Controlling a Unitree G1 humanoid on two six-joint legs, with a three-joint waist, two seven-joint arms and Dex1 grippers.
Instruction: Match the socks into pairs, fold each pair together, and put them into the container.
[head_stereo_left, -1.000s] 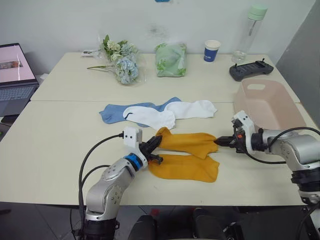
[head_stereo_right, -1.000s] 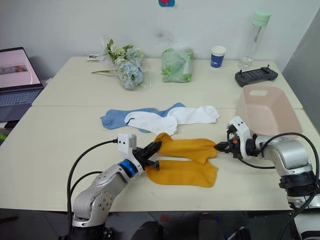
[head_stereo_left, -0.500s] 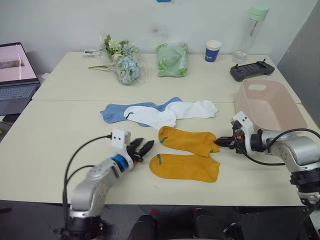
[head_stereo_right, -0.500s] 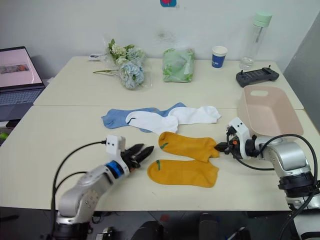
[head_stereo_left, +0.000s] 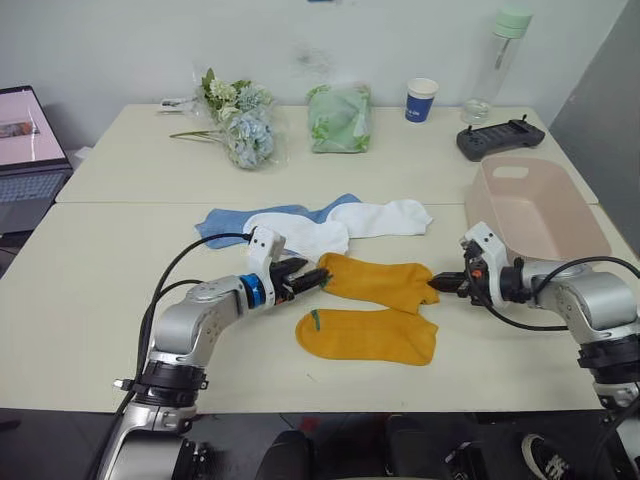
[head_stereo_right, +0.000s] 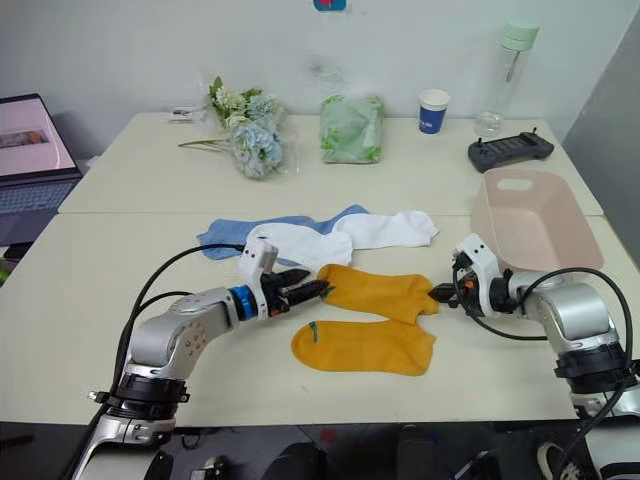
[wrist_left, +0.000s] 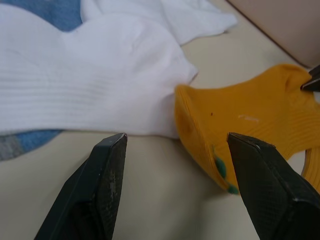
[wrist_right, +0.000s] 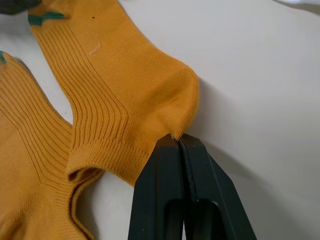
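Two mustard-yellow socks lie near the table's front: the upper sock (head_stereo_left: 380, 282) and, in front of it, the lower sock (head_stereo_left: 368, 336). My left gripper (head_stereo_left: 315, 278) is open at the upper sock's toe end; in the left wrist view its fingers (wrist_left: 107, 170) straddle that end (wrist_left: 235, 130) without closing on it. My right gripper (head_stereo_left: 437, 284) is shut on the same sock's other end (wrist_right: 120, 85). Behind lie two white socks (head_stereo_left: 300, 235) (head_stereo_left: 385, 217) over light blue socks (head_stereo_left: 225, 225). The pink container (head_stereo_left: 535, 205) stands at the right, beyond my right gripper.
Along the table's back stand a flower bunch (head_stereo_left: 240, 120), a green bundle in plastic (head_stereo_left: 340, 118), a paper cup (head_stereo_left: 421, 100), a clear bottle (head_stereo_left: 497, 65) and a black controller (head_stereo_left: 500, 140). A laptop (head_stereo_left: 25, 150) sits at the far left.
My left gripper let go of the upper yellow sock's toe end, opened, drew back to the left, then returned to the toe end. The sock now lies flat. The right gripper has not moved.
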